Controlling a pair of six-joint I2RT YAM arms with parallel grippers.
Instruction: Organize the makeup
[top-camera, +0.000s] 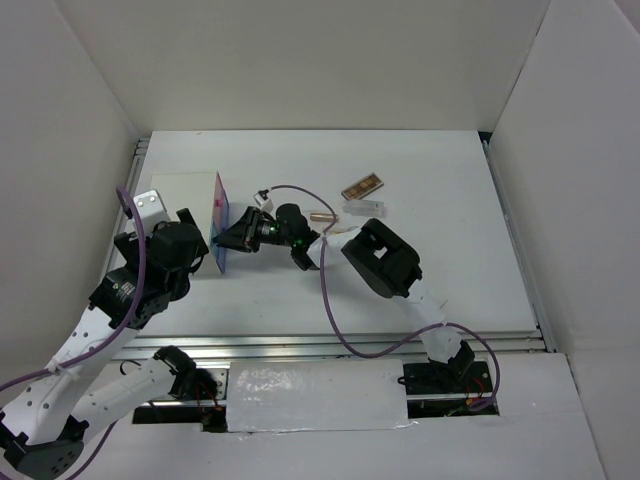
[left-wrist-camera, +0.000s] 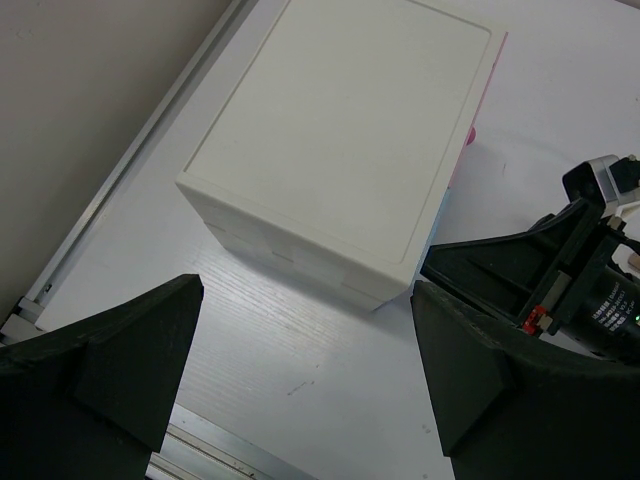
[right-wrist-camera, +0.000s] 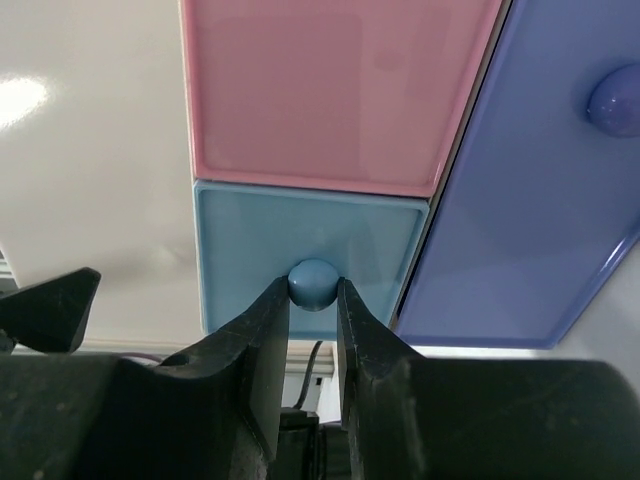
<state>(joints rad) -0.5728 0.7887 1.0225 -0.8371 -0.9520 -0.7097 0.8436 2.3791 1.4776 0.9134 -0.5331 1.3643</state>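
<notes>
A white box (top-camera: 178, 198) with pink and blue drawer fronts (top-camera: 220, 225) stands at the left. My right gripper (top-camera: 226, 238) is shut on the round knob (right-wrist-camera: 313, 282) of the light blue drawer (right-wrist-camera: 250, 245), beside the pink drawer (right-wrist-camera: 320, 90). My left gripper (left-wrist-camera: 305, 300) is open and empty, just in front of the box's near corner (left-wrist-camera: 350, 140). Makeup lies right of the box: a brown palette (top-camera: 362, 186), a clear case (top-camera: 364, 209) and a gold tube (top-camera: 322, 216). Other makeup pieces are hidden or out of view.
A darker blue drawer (right-wrist-camera: 540, 190) with its own knob (right-wrist-camera: 612, 100) sits below the light blue one. White walls close in the table on the left, back and right. A metal rail (top-camera: 330, 345) runs along the near edge. The right arm's cable (top-camera: 325, 290) loops over the table.
</notes>
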